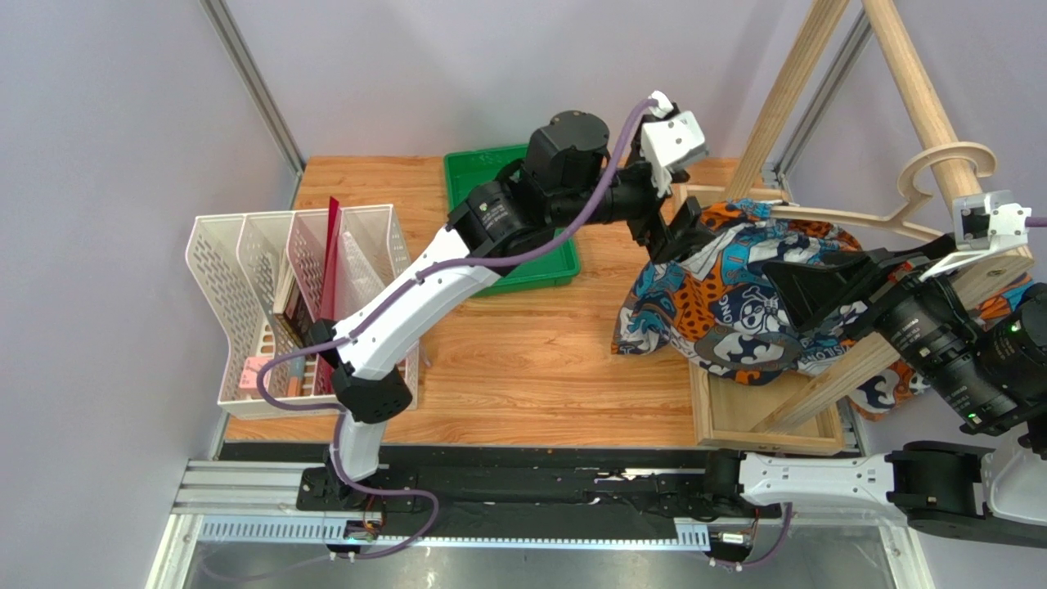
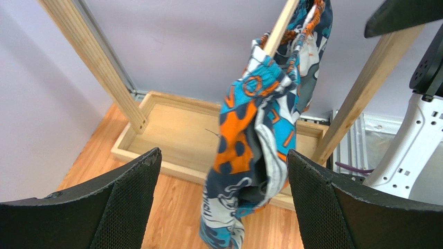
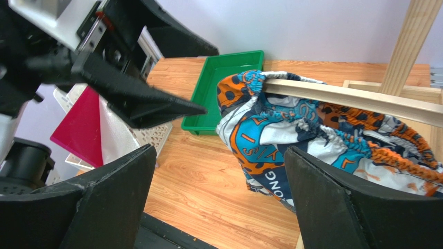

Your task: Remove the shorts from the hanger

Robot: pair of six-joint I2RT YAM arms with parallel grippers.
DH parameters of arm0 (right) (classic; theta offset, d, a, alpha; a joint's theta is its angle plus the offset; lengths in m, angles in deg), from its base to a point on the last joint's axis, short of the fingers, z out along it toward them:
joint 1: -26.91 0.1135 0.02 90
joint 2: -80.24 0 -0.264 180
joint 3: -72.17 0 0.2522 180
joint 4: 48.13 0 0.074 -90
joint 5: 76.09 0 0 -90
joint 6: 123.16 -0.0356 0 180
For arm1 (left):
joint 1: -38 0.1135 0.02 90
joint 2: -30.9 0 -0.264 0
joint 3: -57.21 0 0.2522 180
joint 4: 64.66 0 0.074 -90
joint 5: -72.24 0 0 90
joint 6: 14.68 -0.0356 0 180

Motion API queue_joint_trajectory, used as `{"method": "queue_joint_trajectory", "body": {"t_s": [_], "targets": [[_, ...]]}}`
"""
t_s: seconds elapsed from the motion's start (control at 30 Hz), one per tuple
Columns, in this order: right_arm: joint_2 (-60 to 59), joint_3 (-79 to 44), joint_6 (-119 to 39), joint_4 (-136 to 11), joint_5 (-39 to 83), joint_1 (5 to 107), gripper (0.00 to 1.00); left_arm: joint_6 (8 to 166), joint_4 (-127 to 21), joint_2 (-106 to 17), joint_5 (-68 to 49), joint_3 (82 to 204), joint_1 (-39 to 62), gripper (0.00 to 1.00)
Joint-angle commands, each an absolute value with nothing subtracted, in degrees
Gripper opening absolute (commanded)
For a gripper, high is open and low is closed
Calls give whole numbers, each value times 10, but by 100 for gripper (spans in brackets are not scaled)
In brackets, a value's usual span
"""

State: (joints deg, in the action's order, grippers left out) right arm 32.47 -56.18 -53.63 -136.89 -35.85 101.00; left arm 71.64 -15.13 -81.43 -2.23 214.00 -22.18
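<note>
Shorts draped over hanger bar, right side. Left gripper, right gripper spread wide, nothing grasped.

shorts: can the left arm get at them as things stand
Probably yes. The left gripper is open and faces the shorts, which hang off the hanger in line with the gap between its fingers, and nothing shows in between.
</note>
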Motion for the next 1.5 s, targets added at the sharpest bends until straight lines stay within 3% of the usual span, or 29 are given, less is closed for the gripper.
{"method": "queue_joint_trajectory", "body": {"t_s": [0.0,0.27,0.4,0.5,0.57,0.63,0.83,1.13,1.47], "targets": [[328,-548,-524,-1341,-336,1012,100,743,-194,-827,85,2176,-195,93],[336,-546,-529,-1330,-306,1012,100,804,-258,-895,159,2209,-191,90],[343,-543,-536,-1323,-294,1012,100,836,-292,-919,177,2209,-190,84],[343,-539,-534,-1321,-289,1012,100,846,-293,-927,181,2208,-190,73],[343,-536,-535,-1322,-289,1013,100,854,-294,-927,185,2205,-190,48],[344,-531,-535,-1321,-290,1012,100,862,-301,-922,179,2199,-190,33],[355,-515,-535,-1311,-295,1012,100,905,-309,-903,160,2182,-190,2],[360,-498,-537,-1308,-300,1012,100,1019,-389,-857,156,2168,-190,0],[360,-473,-537,-1301,-307,1013,100,1020,-371,-795,138,2178,-186,0]]}}
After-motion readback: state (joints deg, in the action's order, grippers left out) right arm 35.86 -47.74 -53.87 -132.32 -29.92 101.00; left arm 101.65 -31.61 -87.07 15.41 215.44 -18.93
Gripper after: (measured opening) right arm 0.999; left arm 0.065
